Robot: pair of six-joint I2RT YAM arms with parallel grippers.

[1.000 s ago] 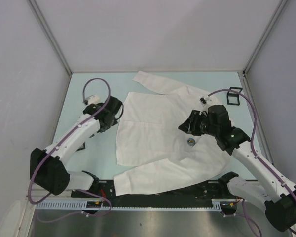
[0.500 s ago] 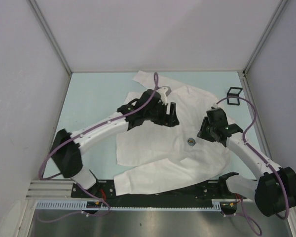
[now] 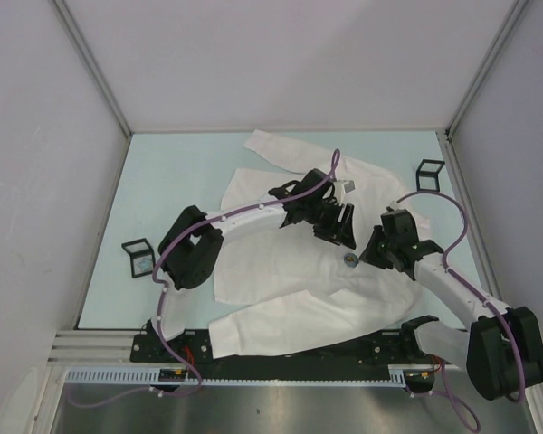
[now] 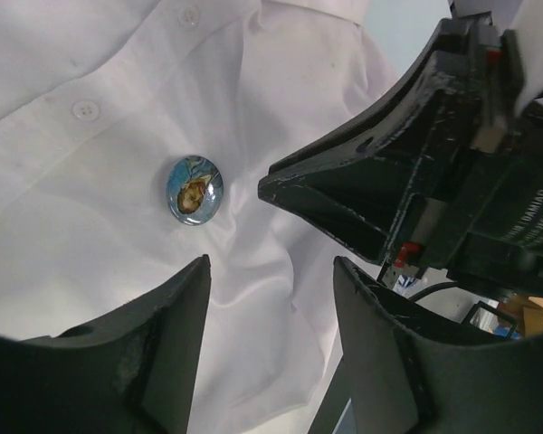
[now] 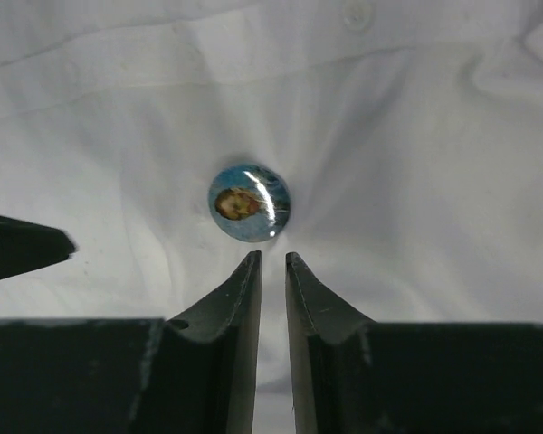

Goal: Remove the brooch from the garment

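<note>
the brooch (image 5: 248,202) is pinned on the garment (image 3: 271,262), mid-chest near the button strip, a round blue thing with a little face on it. my right gripper (image 5: 271,256) sits just beside it, fingers almost together, with a thin slit between them and nothing in it. my left gripper (image 4: 270,264) hangs near it from another side, fingers apart around bare cloth. a black frame (image 3: 430,174) sits off the shirt's far right, and a second black frame (image 3: 138,256) is well apart on the left.
</note>
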